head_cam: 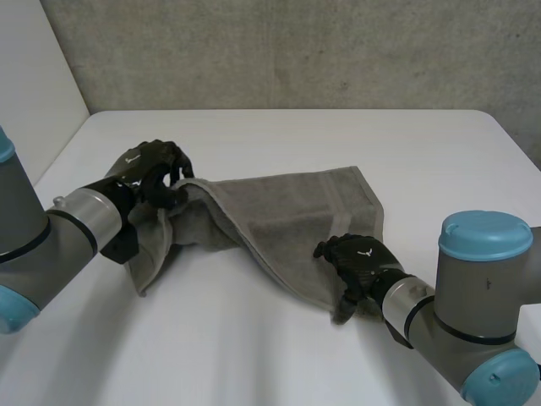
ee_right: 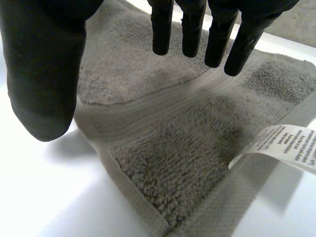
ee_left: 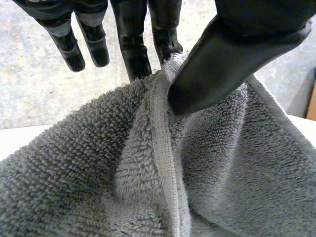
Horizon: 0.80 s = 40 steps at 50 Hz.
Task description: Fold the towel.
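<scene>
Pinching one hem, the left hand (head_cam: 152, 173) holds the grey towel (head_cam: 292, 211); twisted.

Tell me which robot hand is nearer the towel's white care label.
Right. The right robot hand is open over the towel corner, with the label lying beside it. The left robot hand pinches the towel's edge at the far end.

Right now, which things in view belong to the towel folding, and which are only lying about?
For the job:
towel
left robot hand, pinching a towel edge
right robot hand, open over the towel's near corner

Only around:
white label sewn on the towel
white table
grey wall
</scene>
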Each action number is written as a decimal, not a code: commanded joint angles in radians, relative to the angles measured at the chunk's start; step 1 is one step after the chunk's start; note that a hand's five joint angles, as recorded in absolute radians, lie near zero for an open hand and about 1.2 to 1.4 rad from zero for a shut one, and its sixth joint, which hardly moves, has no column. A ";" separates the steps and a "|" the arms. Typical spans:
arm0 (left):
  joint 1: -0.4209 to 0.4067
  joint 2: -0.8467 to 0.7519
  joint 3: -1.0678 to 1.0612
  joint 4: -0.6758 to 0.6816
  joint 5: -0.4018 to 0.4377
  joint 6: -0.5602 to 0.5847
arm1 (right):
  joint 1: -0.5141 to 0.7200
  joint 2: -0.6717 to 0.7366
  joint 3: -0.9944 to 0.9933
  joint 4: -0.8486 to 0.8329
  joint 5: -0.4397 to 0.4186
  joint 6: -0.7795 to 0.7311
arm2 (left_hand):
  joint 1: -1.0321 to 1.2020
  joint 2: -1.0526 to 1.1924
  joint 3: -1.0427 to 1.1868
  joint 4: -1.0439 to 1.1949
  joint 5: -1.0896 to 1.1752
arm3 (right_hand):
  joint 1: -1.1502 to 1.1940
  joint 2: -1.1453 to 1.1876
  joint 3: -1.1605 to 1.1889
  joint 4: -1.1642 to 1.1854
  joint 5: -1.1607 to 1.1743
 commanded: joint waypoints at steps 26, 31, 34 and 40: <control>0.067 -0.046 0.026 -0.008 -0.011 -0.010 | -0.028 0.040 -0.007 -0.097 0.002 -0.009 | 0.099 0.108 -0.058 -0.066 0.070 | 1.065 1.047 -0.053 -0.076 1.070; 0.055 -0.040 -0.034 -0.008 0.003 0.013 | -0.099 -0.075 -0.035 -0.064 -0.030 -0.012 | 0.099 0.108 -0.058 -0.066 0.070 | 1.065 1.047 -0.053 -0.076 1.070; 0.049 -0.040 -0.061 -0.005 0.004 0.019 | -0.170 -0.152 -0.076 -0.015 -0.076 -0.030 | 0.099 0.108 -0.058 -0.066 0.070 | 1.065 1.047 -0.053 -0.076 1.070; 0.015 -0.040 -0.150 0.052 0.000 0.126 | -0.211 -0.110 -0.107 0.141 -0.115 -0.157 | -0.112 -0.103 -0.058 -0.066 -0.141 | 1.065 1.047 -0.053 -0.076 1.070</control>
